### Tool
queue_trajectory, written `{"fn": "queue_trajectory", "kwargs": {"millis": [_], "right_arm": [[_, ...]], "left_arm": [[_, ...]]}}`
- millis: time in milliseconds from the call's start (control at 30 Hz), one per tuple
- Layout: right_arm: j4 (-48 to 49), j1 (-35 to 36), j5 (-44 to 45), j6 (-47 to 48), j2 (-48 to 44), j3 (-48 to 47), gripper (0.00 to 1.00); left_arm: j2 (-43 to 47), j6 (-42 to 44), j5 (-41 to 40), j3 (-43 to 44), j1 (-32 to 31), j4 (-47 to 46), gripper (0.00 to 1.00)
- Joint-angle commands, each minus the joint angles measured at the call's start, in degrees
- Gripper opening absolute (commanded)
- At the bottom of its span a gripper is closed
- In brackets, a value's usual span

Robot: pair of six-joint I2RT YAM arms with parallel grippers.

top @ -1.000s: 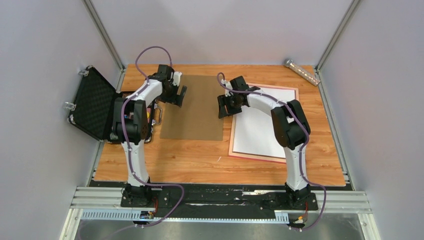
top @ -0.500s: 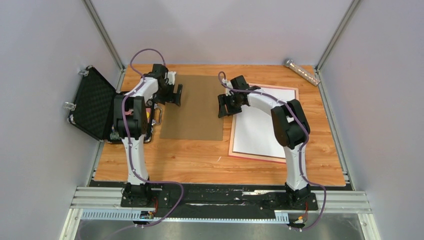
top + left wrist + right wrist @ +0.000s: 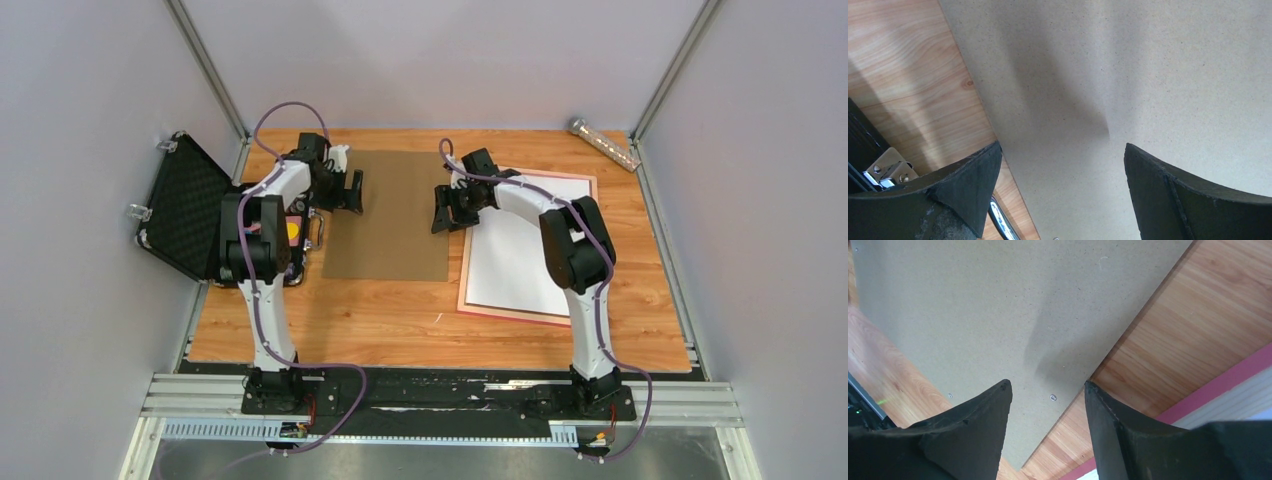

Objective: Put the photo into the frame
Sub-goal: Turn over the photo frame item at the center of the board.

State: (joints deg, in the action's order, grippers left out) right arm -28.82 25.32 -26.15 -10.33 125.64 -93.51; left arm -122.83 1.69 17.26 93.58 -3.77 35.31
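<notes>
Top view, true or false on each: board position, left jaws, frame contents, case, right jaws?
1. The brown board lies flat on the table, left of the pink frame. True.
2. The left gripper is shut on the board. False: its jaws stand wide open above the board's left edge, gripping nothing.
3. A white sheet lies inside the pink frame. True.
4. The black case at the left is closed. False: its lid stands open.
5. The right gripper holds the frame. False: its jaws are apart over the board's right edge, with nothing between them.
</notes>
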Motion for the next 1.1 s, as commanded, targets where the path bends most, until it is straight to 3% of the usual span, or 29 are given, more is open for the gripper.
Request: {"fn": "queue_trajectory", "kwargs": {"millis": [0, 567, 1067], "right_arm": [[-1.06, 0.25, -2.79, -2.26, 3.64, -1.55, 0.59], [-1.03, 0.00, -4.02, -1.46, 3.89, 0.32, 0.58], [-0.45, -0.01, -6.02, -0.66, 4.34, 1.79, 0.59]], "left_arm": [[-0.10, -0.98, 7.02, -4.85, -0.45, 4.01, 0.99], [6.19, 1.07, 19.34, -9.47, -0.50, 2.65, 0.99], [14.99, 0.76, 20.91, -10.89, -0.46, 4.24, 0.99]]}}
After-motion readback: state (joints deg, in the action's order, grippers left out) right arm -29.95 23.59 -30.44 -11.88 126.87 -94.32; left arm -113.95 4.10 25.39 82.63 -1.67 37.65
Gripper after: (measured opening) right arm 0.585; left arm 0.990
